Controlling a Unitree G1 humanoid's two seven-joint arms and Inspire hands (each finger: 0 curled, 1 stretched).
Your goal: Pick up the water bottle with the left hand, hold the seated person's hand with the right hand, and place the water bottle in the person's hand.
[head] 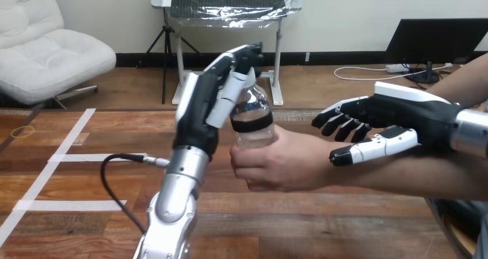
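Above the worktop (75,181), near mid-view, the water bottle (252,120) stands upright in a shared grip. The left hand (198,112), at its 10 o'clock, curls round the neck and cap, while the person's hand (282,164) wraps the lower body from 4 o'clock. High and low holds leave room for both. At 3 o'clock the right hand (403,118) hovers over the person's wrist, fingers loosely extended, open rather than clasping, I judge. Releasing the neck seems next.
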